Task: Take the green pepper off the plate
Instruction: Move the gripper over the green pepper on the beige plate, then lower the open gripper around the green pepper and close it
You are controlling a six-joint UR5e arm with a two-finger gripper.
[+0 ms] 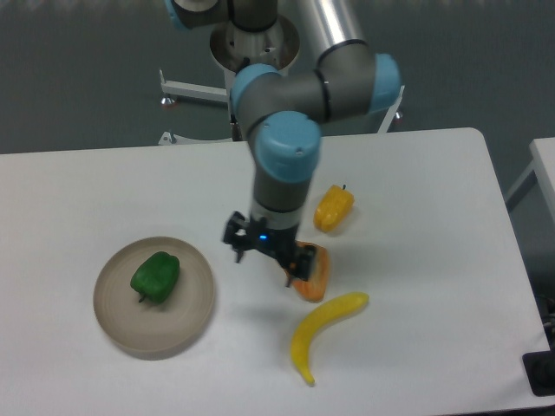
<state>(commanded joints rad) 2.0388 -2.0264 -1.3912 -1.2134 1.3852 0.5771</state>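
The green pepper lies on the round beige plate at the front left of the white table. My gripper hangs over the table to the right of the plate, clear of the pepper. Its two dark fingers point down with a gap between them and nothing held. The gripper partly hides an orange object behind it.
A yellow-orange pepper lies right of the arm. An orange piece sits just right of the gripper. A yellow banana lies in front of it. The table edge runs along the right and front.
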